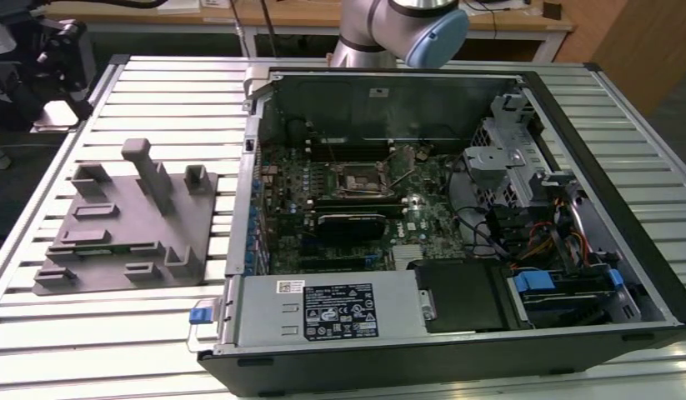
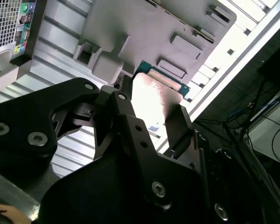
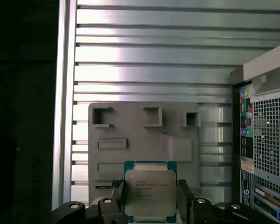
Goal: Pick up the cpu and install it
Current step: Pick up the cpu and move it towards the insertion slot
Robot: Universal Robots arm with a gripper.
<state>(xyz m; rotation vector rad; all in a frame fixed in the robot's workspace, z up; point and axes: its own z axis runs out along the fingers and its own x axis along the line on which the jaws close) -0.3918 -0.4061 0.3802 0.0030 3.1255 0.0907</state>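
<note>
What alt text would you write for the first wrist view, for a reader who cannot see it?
A small flat square cpu with a pale silver metal top and green rim is clamped in the black gripper. Beyond it lies a grey plastic fixture plate on a ribbed metal table, beside a computer case with a perforated rear panel.

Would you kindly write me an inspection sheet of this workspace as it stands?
Surface: slatted metal table, bearing a grey fixture plate and an open computer case.
Job's things: cpu held clear of the plate, which lies behind it in the first wrist view.
Clutter: nothing seen.
Grippers: gripper shut on the cpu.
Cables: coloured wires inside the case, at the exterior view's right.
Surroundings: wooden desk behind the table.
</note>
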